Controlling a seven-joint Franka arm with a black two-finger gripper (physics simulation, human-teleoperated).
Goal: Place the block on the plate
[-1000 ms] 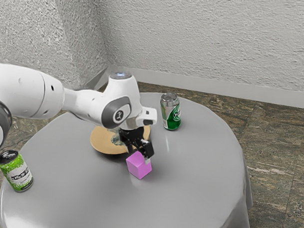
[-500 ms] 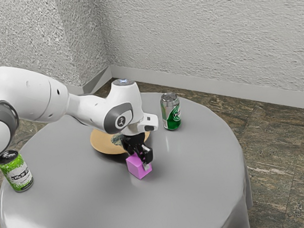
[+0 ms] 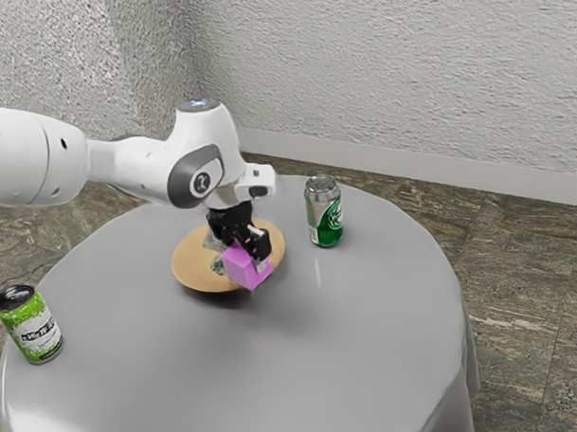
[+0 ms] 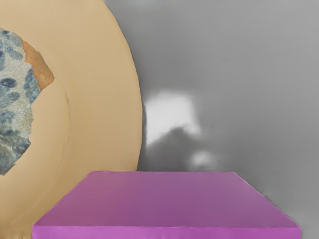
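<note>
My black gripper (image 3: 248, 248) is shut on the pink block (image 3: 245, 268), which hangs tilted in the air over the near edge of the tan plate (image 3: 191, 267) in the exterior view. Part of the plate is hidden behind the block and the hand. In the wrist view the block (image 4: 164, 199) lies large at the lower edge, and the plate (image 4: 104, 89) with its blue-and-white patterned middle is beside and beyond it.
A green and silver can (image 3: 324, 213) stands beyond the plate, toward the exterior view's right. Another can, lime green (image 3: 30, 325), is near the round grey table's (image 3: 369, 346) edge at the exterior view's left.
The gripper came down onto the block, took hold of it and lifted it off the table. Hand and block have moved up and toward the exterior view's left, over the plate's edge.
</note>
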